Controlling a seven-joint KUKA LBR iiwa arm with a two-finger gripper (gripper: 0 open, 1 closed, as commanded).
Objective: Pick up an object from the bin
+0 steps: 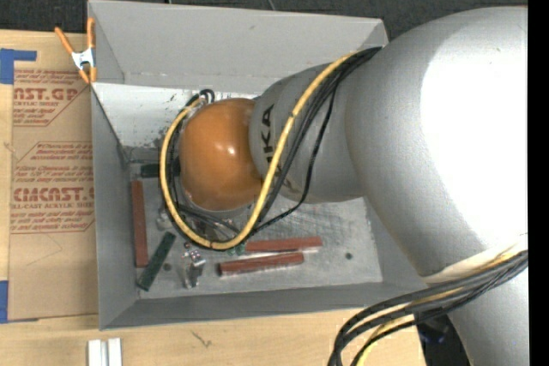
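Gripper (pixel 204 229) sits under the orange cover (pixel 214 154), left of centre in the bin (pixel 110 210); grip state cannot tell. Nearest: dark green flat bar (pixel 159 260), slim, tilted, at 7 o'clock. Small silvery piece (pixel 193 268) at 6, red-brown bars (pixel 262 264) at 5.

bright light from above; soft glare on orange cover (pixel 219 152) and arm shell (pixel 446 124); dim shadow under wrist (pixel 292 141) on bin (pixel 347 237) floor.

In the bin (pixel 111 184) we see one stick (pixel 138 223) along the left wall, a slanted bar (pixel 158 261) just right of it, and two parallel sticks (pixel 262 264) further right, on the near side.
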